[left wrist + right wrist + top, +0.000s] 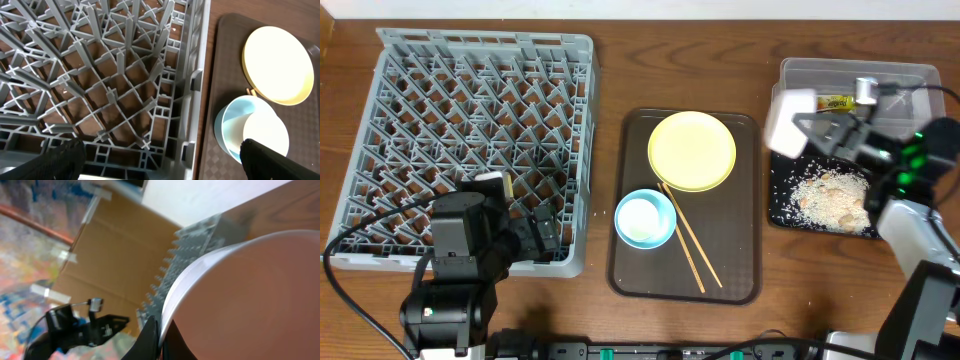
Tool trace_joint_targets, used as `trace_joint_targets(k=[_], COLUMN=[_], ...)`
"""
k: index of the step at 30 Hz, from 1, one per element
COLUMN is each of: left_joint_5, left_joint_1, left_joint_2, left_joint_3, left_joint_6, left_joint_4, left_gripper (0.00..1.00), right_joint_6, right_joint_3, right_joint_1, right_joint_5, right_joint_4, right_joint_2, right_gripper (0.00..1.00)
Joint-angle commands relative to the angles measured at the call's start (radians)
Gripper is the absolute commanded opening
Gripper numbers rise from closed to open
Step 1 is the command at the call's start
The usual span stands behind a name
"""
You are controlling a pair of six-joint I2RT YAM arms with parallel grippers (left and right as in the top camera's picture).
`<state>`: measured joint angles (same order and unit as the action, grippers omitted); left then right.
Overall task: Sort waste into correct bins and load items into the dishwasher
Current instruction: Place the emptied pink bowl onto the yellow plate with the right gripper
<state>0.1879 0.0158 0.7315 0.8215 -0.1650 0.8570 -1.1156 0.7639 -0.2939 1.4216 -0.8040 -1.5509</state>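
White and smooth, the bowl hangs tilted in my right gripper, its rim clenched between my fingers, over the shallow black tray by the worktop's right edge, where pale crumbs lie heaped. The clear tub at the far right corner holds the printed wrapper. My left gripper hovers spread wide, grasping nothing, over the near edge of the grey lattice rack at the worktop's left.

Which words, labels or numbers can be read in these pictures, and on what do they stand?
No text can be read in any view.
Yellow-green wrapper in the clear tub: it is printed, but the print is too small to read.
Cardboard box in the right wrist view: no writing shows on it.
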Motion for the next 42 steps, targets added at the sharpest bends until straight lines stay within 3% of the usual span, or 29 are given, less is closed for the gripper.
trace_joint_targets(k=[1, 6, 8, 16, 19, 26, 33, 42], left_joint_5=[0.003, 0.003, 0.003, 0.003, 0.003, 0.003, 0.003, 0.003], left_joint_1=[0.001, 0.001, 0.001, 0.001, 0.001, 0.001, 0.001, 0.001], left_joint_2=[0.0, 0.0, 0.0, 0.0, 0.0, 0.0, 0.0, 0.0], left_joint_3=[0.016, 0.016, 0.016, 0.016, 0.016, 0.016, 0.016, 0.016], left_joint_6=[-0.014, -0.013, -0.013, -0.013, -0.013, -0.013, -0.013, -0.013], left_joint_4=[0.002, 0.003, 0.003, 0.003, 0.003, 0.003, 0.003, 0.002], left_gripper=[1.0, 1.0, 1.0, 1.0, 1.0, 1.0, 1.0, 1.0], right_joint_6=[-0.084, -0.021, 0.057, 0.674, 0.846, 1.056, 1.088, 1.067], right_joint_3=[0.048, 0.105, 0.145, 0.433, 0.502, 0.488, 0.487, 0.487], right_joint_1=[0.098, 0.192, 0.233, 0.421, 0.505, 0.713, 0.801, 0.806], right_joint_5=[-0.096, -0.234, -0.298, -0.703, -0.909, -1.291, -1.31, -1.251], right_joint_4=[0.008, 0.036, 0.122, 0.953, 1.12, 1.199, 1.197, 1.208], right_joint_2=[0.006, 0.006, 0.006, 0.006, 0.006, -0.033, -0.186, -0.329], right_gripper=[0.01, 0.02, 0.02, 0.01, 0.01, 0.01, 0.01, 0.01])
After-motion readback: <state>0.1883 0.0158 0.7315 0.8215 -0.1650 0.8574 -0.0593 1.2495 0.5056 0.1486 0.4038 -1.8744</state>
